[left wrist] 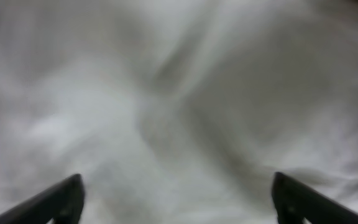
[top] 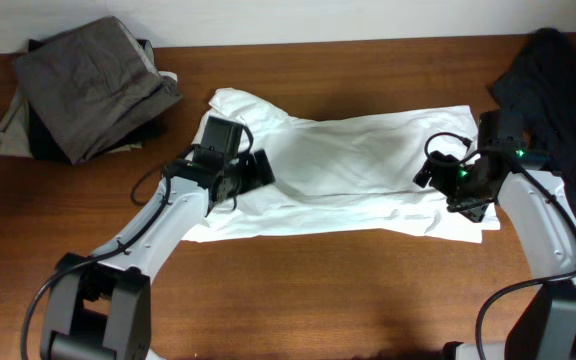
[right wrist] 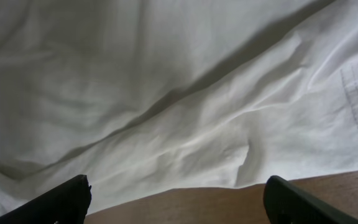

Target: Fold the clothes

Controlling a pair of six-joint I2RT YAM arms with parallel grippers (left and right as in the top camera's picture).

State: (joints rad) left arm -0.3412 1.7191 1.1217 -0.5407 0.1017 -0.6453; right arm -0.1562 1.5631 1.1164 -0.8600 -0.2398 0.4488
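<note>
Your white garment (top: pixel 358 165) lies spread flat on the counter (top: pixel 318 290). Both sets of jaws stand released, left over its left end, right at its near right hem, apparently poised to pinch a fold.

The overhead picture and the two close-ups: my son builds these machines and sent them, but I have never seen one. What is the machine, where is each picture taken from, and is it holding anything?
It is two robot arms at a wooden table, each ending in a two-finger gripper. The wide picture comes from a fixed camera above. The other two come from cameras on the wrists, so the dark shapes in their bottom corners are each gripper's own fingers. A white garment lies spread across the middle of the table. The left gripper is over its left part, and the right gripper is over its right end. Both are open and hold nothing. A folded grey pile lies at the far left corner, and a dark garment at the far right.
</note>
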